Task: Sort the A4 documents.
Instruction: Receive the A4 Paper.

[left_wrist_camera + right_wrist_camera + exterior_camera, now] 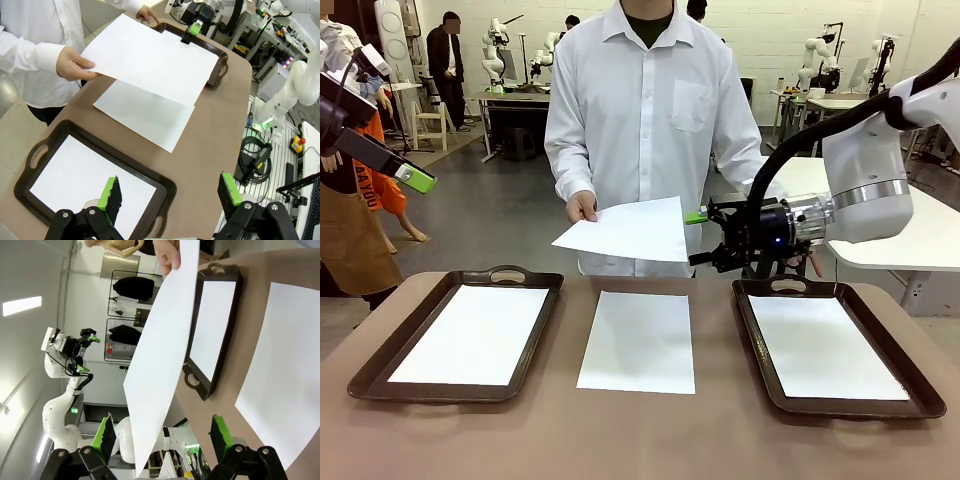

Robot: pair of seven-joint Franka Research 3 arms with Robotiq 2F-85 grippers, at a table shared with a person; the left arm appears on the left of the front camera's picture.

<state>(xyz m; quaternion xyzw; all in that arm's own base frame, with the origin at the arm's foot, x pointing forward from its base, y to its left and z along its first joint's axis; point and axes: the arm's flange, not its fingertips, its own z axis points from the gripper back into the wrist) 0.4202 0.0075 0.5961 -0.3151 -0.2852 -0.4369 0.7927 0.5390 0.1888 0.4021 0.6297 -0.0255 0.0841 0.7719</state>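
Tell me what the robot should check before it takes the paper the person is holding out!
1. The held sheet offered by the person's hand above the table: ok.
2. The right jaws open, the sheet's edge between them in the right wrist view, not pinched: ok.
3. The left jaws open and empty, up at the left side: ok.
4. The left tray holds left sheet flat; the right tray holds right sheet flat: ok.
5. The middle sheet flat on the table between the trays: ok.
6. Which tray the held sheet belongs in: cannot tell.
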